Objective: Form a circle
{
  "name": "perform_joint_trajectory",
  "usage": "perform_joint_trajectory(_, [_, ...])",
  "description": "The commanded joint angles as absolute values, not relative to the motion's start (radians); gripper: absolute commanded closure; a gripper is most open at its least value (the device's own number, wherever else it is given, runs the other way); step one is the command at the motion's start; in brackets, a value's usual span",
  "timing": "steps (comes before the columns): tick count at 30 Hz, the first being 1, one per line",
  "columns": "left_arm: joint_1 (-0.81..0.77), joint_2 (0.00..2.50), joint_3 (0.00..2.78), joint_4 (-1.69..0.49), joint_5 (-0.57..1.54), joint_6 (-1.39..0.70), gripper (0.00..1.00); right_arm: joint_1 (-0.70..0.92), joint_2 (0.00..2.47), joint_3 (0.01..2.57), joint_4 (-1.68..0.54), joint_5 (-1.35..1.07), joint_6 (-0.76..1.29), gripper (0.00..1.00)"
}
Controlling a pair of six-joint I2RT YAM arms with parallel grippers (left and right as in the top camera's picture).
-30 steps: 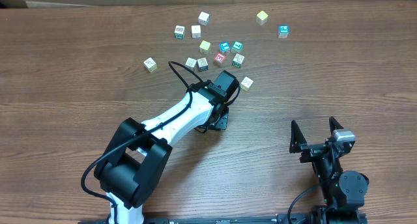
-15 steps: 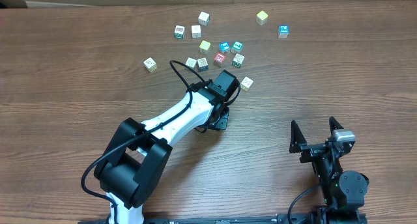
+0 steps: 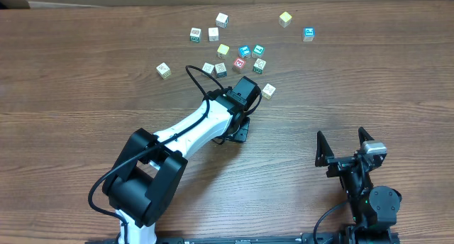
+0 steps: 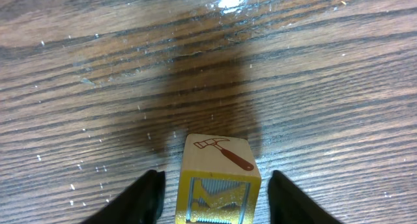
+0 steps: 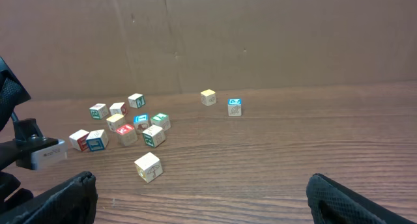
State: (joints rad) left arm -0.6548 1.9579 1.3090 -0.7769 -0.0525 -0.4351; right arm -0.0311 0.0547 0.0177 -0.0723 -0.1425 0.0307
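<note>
A wooden cube point(image 4: 218, 178) with a red hammer picture on top and a yellow letter face stands on the table between the jaws of my left gripper point(image 4: 216, 185). The gripper is open, with a gap on each side of the cube. In the overhead view the left gripper point(image 3: 247, 86) hides this cube. It sits just on the near side of the circle point(image 3: 239, 62), a tight cluster of small letter cubes. My right gripper point(image 3: 342, 140) is open and empty at the near right, far from the cubes point(image 5: 202, 185).
Loose cubes lie around the cluster: one with an umbrella point(image 3: 268, 90) right of my left gripper, one at the left point(image 3: 164, 70), three further back point(image 3: 213, 34), and two at the back right point(image 3: 285, 18). A cardboard wall point(image 5: 260, 35) stands behind the table.
</note>
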Motion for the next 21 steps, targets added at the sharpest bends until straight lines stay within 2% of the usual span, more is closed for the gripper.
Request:
perform_joint_trajectory(1, [-0.654, 1.966, 1.332, -0.773, -0.044, -0.426, 0.48, -0.026, 0.056, 0.008, -0.070, -0.144, 0.037, 0.00])
perform_joint_trajectory(13, [-0.654, 1.966, 1.332, -0.773, -0.044, -0.426, 0.33, -0.026, 0.056, 0.008, -0.070, -0.144, 0.037, 0.00])
perform_joint_trajectory(21, [-0.654, 1.966, 1.332, -0.773, -0.044, -0.426, 0.32, -0.026, 0.056, 0.008, -0.070, -0.144, 0.037, 0.00])
